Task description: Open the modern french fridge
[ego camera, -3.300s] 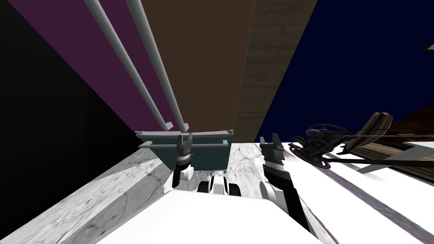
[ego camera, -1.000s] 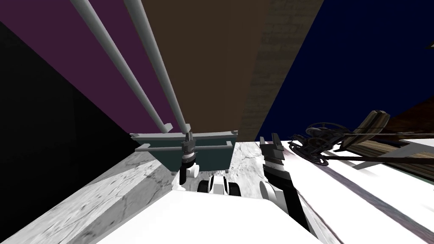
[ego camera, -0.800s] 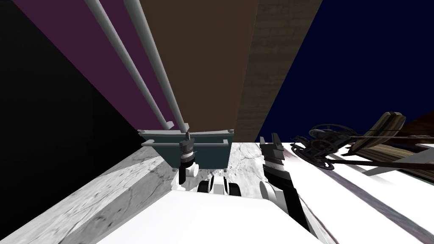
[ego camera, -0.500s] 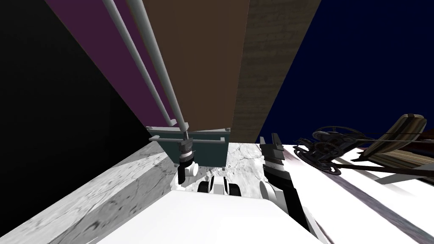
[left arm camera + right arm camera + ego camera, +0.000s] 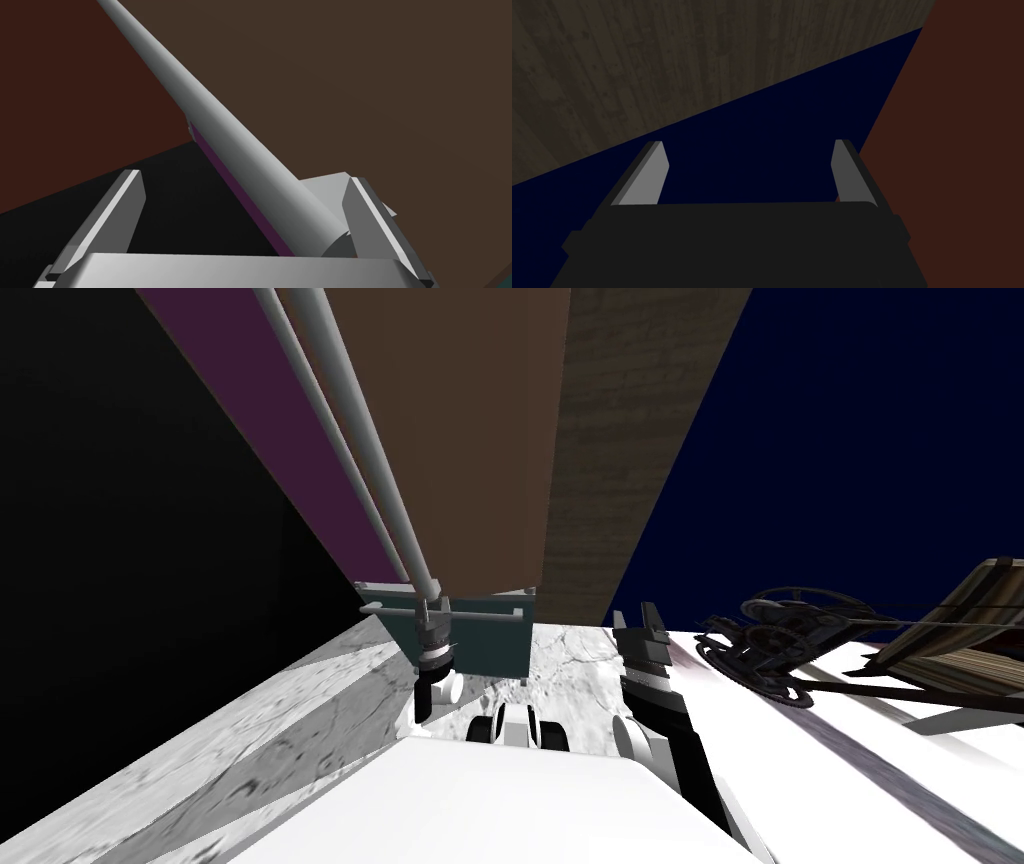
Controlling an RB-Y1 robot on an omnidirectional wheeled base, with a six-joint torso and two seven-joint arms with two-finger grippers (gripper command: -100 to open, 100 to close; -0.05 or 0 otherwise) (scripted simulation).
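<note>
The fridge has a purple left door (image 5: 265, 388), a brown right door (image 5: 470, 438) (image 5: 375, 75) and a teal drawer (image 5: 490, 640) below them. Two long grey bar handles run up the doors side by side. My left gripper (image 5: 434, 610) (image 5: 244, 176) is at the lower end of the brown door's handle (image 5: 365, 438) (image 5: 200, 100). It is open, with the bar passing between the fingers, close to one finger (image 5: 362, 210) and apart from the other. My right gripper (image 5: 636, 616) (image 5: 747, 145) is open and holds nothing, off to the right of the fridge.
A wood-grain panel (image 5: 620, 438) flanks the fridge on the right, then a dark blue wall (image 5: 850, 438). A black area (image 5: 100, 538) lies to the left. The floor (image 5: 250, 728) is marbled grey. A spoked-wheel machine (image 5: 760, 643) and a slatted wooden seat (image 5: 960, 628) stand at the right.
My left gripper, shut on the bar half a second ago, now stands open around it. The head view has swung, so the two handles look closer together and the purple door narrower.
</note>
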